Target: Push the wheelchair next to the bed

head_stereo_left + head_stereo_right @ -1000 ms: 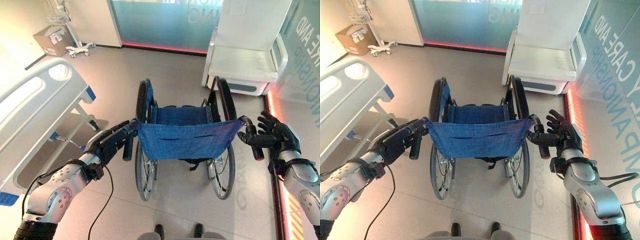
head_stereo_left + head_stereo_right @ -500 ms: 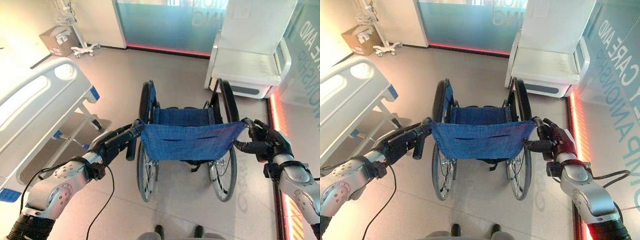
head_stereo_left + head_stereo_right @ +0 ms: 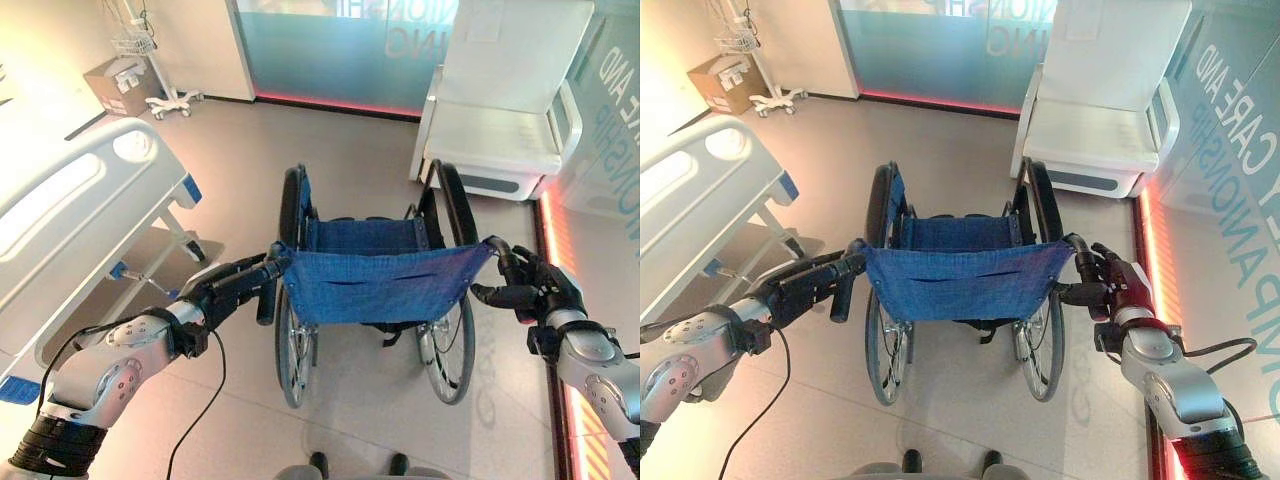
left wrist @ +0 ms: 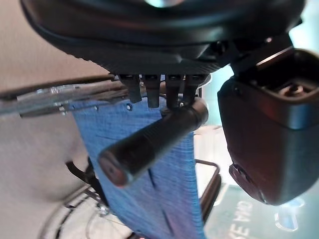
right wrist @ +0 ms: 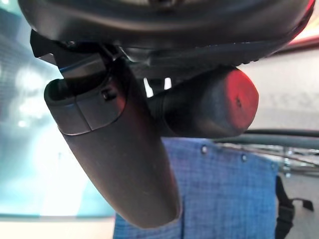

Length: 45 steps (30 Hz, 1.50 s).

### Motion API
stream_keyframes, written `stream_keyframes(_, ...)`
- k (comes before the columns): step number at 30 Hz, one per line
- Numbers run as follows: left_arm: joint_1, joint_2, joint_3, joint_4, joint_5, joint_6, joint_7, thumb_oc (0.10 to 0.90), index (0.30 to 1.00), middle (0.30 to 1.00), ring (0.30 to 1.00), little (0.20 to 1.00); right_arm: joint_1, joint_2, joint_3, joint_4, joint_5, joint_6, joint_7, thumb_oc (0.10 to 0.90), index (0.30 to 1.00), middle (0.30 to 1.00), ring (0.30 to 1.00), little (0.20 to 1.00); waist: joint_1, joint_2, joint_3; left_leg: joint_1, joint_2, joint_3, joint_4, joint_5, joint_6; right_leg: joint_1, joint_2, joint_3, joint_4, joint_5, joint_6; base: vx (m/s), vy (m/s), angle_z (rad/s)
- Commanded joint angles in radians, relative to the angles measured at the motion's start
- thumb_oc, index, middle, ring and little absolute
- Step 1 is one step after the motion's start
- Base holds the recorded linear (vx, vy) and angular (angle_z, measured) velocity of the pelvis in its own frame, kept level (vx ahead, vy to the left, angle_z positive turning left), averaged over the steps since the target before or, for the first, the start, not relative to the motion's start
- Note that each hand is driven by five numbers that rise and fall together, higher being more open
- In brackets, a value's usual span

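Standing on the floor point(image 3: 230, 150) dead ahead, the wheelchair point(image 3: 375, 285), blue backrest facing the robot, seat pointing away toward the white armchair point(image 3: 495, 110). Lying off to the left and forward of it, the bed point(image 3: 75, 215), well apart, long axis running roughly parallel to the chair's travel. Open at the 2 push handles, not yet gripping: left hand point(image 3: 232, 290) at the left handle point(image 4: 149, 142), right hand point(image 3: 1110, 285) at the right handle point(image 5: 207, 109). Calling for a leftward swing, judging by the gap. Getting cut off at the view's left edge, the bed's far length; front castors hiding beneath the seat.
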Motion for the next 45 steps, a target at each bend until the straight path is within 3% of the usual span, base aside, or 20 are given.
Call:
stream_keyframes(1,-0.066,0.045,-0.091,-0.011,0.031,-0.022,-0.079,0.8,0.9,0.9,0.9,0.9,-0.119,-0.089,0.059,-0.004,-0.039,-0.104,-0.055,0.8,0.9,0.9,0.9,0.9,-0.008,-0.002,-0.059,-0.067,0.023,0.003,0.003,0.029,-0.032,-0.049,-0.031,0.018,0.001,0.041,0.075,0.0,0.0,0.0)
stream_keyframes(11,-0.068,0.124,-0.016,0.012,0.122,-0.022,-0.086,0.8,0.9,0.9,0.9,0.9,-0.1,-0.097,0.025,0.025,-0.032,-0.1,-0.039,0.8,0.9,0.9,0.9,0.9,-0.007,0.006,-0.056,-0.076,0.021,0.002,0.003,0.031,-0.034,-0.054,-0.039,0.01,0.001,0.041,0.079,0.0,0.0,0.0)
stream_keyframes(20,-0.04,0.14,0.081,-0.046,-0.115,-0.012,-0.033,0.8,0.9,0.9,0.9,0.9,-0.08,-0.09,-0.017,0.028,-0.041,-0.095,-0.013,0.8,0.9,0.9,0.9,0.9,0.0,0.015,-0.051,-0.086,0.02,-0.004,0.003,0.03,-0.037,-0.058,-0.044,-0.002,0.001,0.037,0.079,-0.01,0.002,0.0)
stream_keyframes(24,-0.045,0.108,0.057,-0.048,-0.162,0.009,-0.049,0.8,0.9,0.9,0.9,0.9,-0.091,-0.07,-0.004,0.042,-0.052,-0.098,-0.01,0.8,0.9,0.9,0.9,0.9,0.003,0.017,-0.056,-0.089,0.019,-0.005,0.003,0.027,-0.038,-0.059,-0.045,-0.008,0.001,0.034,0.078,-0.01,0.002,0.0)
stream_keyframes(31,-0.063,0.048,-0.014,-0.03,-0.151,-0.015,-0.005,0.8,0.9,0.9,0.9,0.9,-0.113,-0.049,0.047,0.037,-0.069,-0.083,-0.024,0.8,0.9,0.9,0.9,0.9,-0.001,0.019,-0.056,-0.086,0.02,-0.005,0.003,0.024,-0.037,-0.06,-0.044,-0.007,0.001,0.03,0.075,0.0,0.0,0.0)
stream_keyframes(37,-0.084,0.005,-0.07,-0.016,-0.183,0.034,0.028,0.8,0.9,0.9,0.9,0.9,-0.134,-0.042,0.078,0.042,-0.078,-0.077,-0.032,0.8,0.9,0.9,0.9,0.9,-0.008,0.017,-0.05,-0.085,0.023,-0.002,0.003,0.025,-0.037,-0.062,-0.041,0.0,0.001,0.03,0.073,0.0,0.0,0.0)
stream_keyframes(38,-0.09,-0.002,-0.087,-0.008,-0.192,0.042,0.038,0.637,0.655,0.655,0.655,0.655,-0.138,-0.043,0.086,0.042,-0.079,-0.075,-0.033,0.687,0.731,0.731,0.731,0.731,-0.011,0.016,-0.048,-0.085,0.023,-0.001,0.003,0.025,-0.037,-0.062,-0.04,0.002,0.001,0.03,0.073,0.0,0.0,0.0)
stream_keyframes(39,-0.091,-0.002,-0.09,-0.007,-0.194,0.043,0.04,0.588,0.582,0.582,0.582,0.582,-0.139,-0.044,0.087,0.042,-0.079,-0.075,-0.033,0.631,0.646,0.646,0.646,0.646,-0.011,0.016,-0.048,-0.084,0.022,0.0,0.003,0.025,-0.037,-0.063,-0.039,0.002,0.001,0.03,0.073,0.0,0.0,0.0)
stream_keyframes(40,-0.099,-0.008,-0.108,0.001,-0.207,0.039,0.052,0.4,0.3,0.3,0.3,0.3,-0.143,-0.047,0.097,0.039,-0.082,-0.071,-0.032,0.4,0.3,0.3,0.3,0.3,-0.014,0.015,-0.046,-0.083,0.023,0.001,0.003,0.024,-0.037,-0.063,-0.038,0.003,0.001,0.031,0.073,0.0,0.0,0.0)
stream_keyframes(45,-0.11,-0.018,-0.131,0.015,-0.228,0.019,0.096,0.4,0.3,0.3,0.3,0.3,-0.152,-0.058,0.114,0.041,-0.086,-0.071,-0.022,0.4,0.3,0.3,0.3,0.3,-0.018,0.014,-0.044,-0.079,0.023,0.003,0.003,0.024,-0.036,-0.061,-0.037,0.007,0.001,0.032,0.073,0.0,0.0,0.0)
